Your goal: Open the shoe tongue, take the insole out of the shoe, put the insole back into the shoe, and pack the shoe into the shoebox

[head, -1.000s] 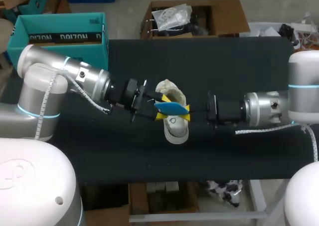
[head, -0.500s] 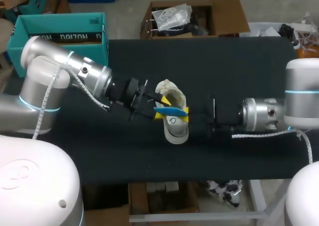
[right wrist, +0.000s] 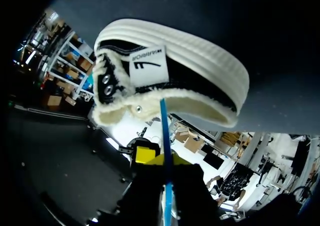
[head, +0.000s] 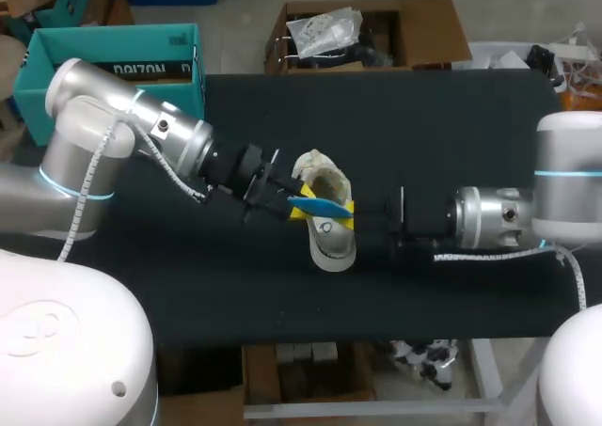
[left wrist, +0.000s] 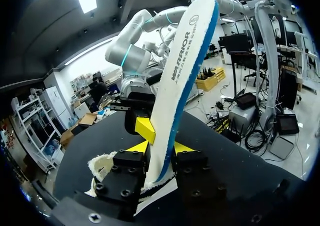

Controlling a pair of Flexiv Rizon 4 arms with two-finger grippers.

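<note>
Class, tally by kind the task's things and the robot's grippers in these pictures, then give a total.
shoe: 1
insole: 1
shoebox: 1
grippers: 2 (left gripper, right gripper)
Total: 5

Worktop [head: 451, 125], black-covered: carries one cream-and-black shoe [head: 331, 245] lying on its sole near the middle, with an open teal shoebox [head: 113, 59] at the far left corner.

Blue-edged white insole [left wrist: 181, 76] (cream shoe [head: 331, 245])
</note>
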